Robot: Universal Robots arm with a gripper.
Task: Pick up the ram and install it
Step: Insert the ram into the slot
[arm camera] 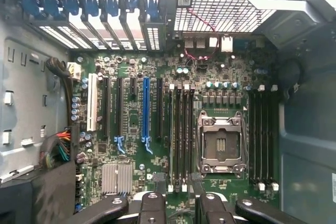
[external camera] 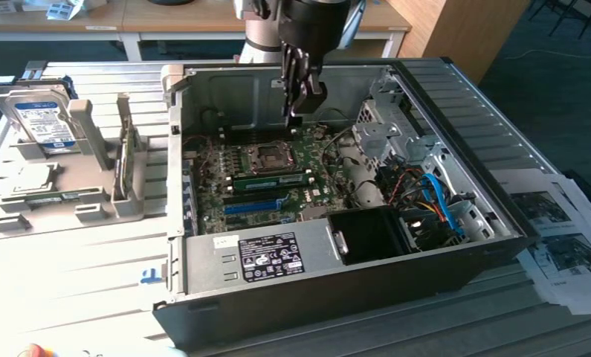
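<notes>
**Ram seated on edge in a motherboard slot**

Flat, narrow green stick with a white sticker, upright beside the square metal socket. Boxed in by the steel walls of the open case, with free room overhead. Above and apart from it, gripper with dark fingers slightly open, holding nothing.

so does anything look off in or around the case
Nothing looks damaged or spilled. The one oddity: the processor socket on the motherboard sits bare, no chip or cooler on it. The ram sits level beside it, with the open hand above.
</notes>
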